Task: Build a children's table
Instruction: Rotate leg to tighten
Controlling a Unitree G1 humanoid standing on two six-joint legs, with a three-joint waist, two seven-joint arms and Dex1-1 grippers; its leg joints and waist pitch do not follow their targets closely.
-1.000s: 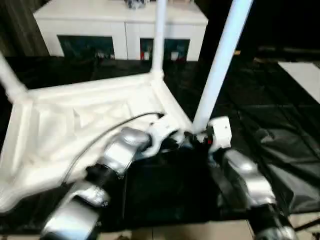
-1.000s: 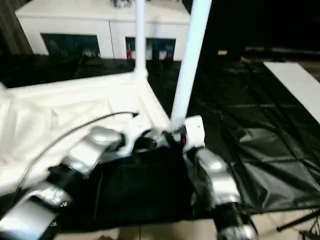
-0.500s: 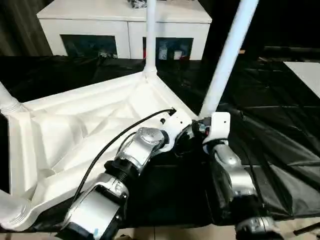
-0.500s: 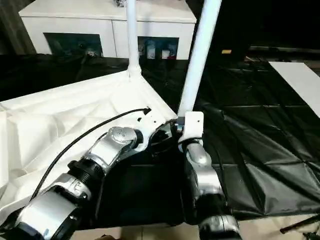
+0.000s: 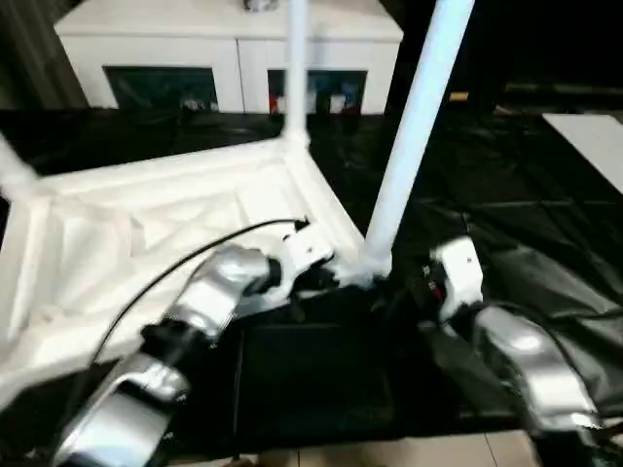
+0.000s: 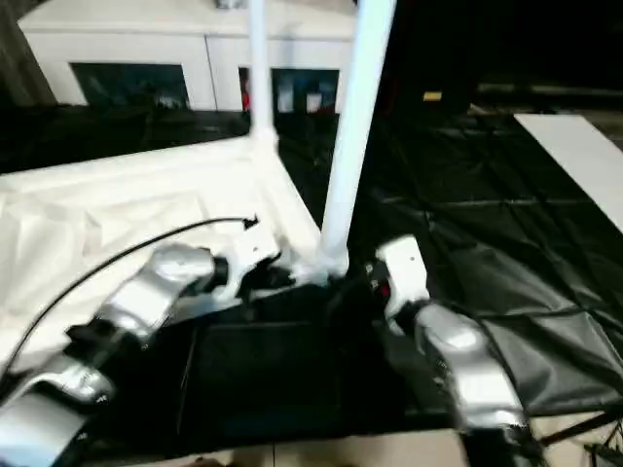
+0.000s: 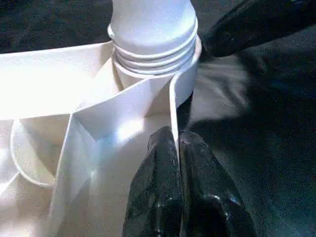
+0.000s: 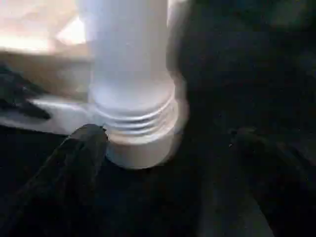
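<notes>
Left claw [image 7: 177,148] pinches the tabletop [image 7: 59,108] rim beside a leg [image 7: 150,24].

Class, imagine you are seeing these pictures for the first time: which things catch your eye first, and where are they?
The upside-down white tabletop lies on the black floor sheet, with legs standing up from its corners. The nearest leg rises in the middle, its threaded end in a corner socket. The left gripper pinches the tabletop's rim beside that socket, while the right gripper stands open around the leg's base.
</notes>
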